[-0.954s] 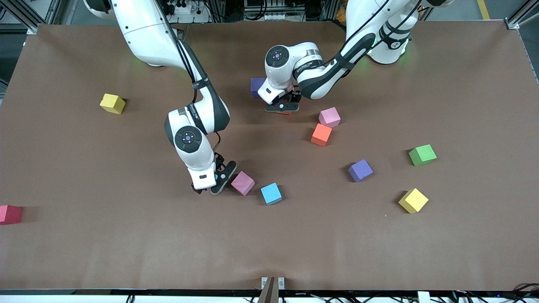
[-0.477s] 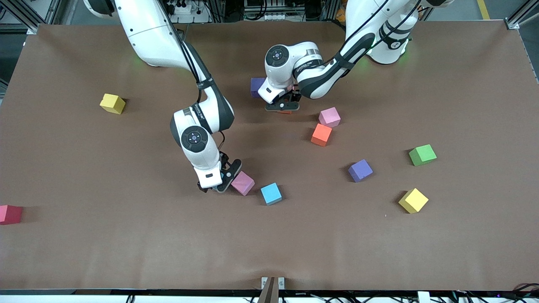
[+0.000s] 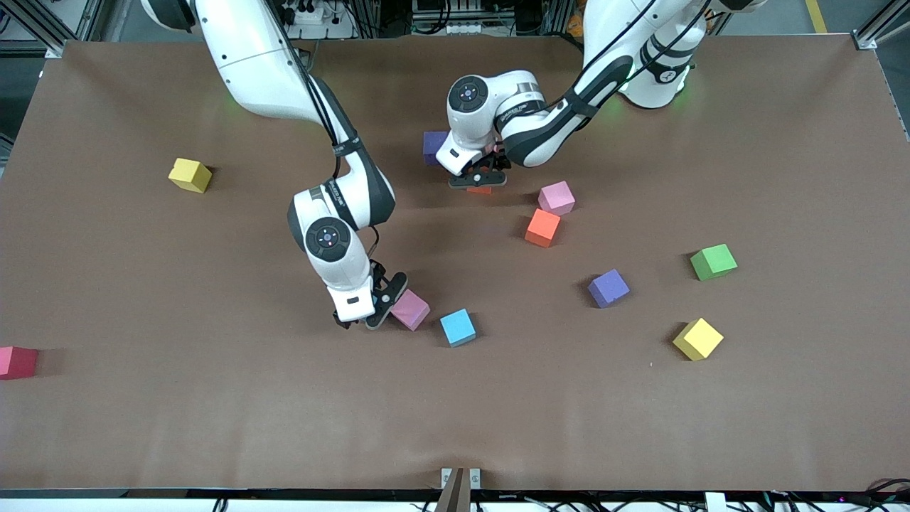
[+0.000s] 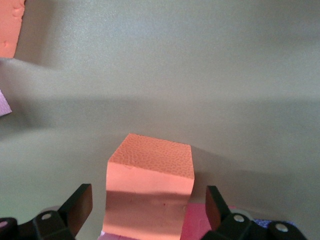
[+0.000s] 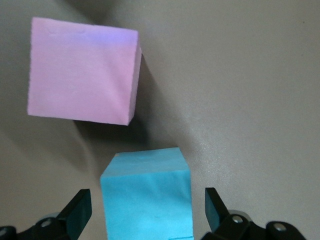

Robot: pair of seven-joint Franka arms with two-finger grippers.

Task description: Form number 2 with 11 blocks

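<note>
The left gripper (image 3: 478, 179), in the upper middle of the frame, is held wide open around an orange block (image 4: 150, 182), its fingers clear of both sides. The block is judged to be set there, beside a purple block (image 3: 431, 146), as an early piece of the digit. The right gripper (image 3: 366, 313), lower in the frame, is spread open astride a light blue block (image 5: 146, 200) just beside a pink block (image 3: 411, 310), apparently for a pick.

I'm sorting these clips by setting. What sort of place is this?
Likely a robotics lab: two white arms work at a brown-covered table strewn with coloured foam blocks, and aluminium framing with cables runs along the table's edge by the arms' bases.
</note>
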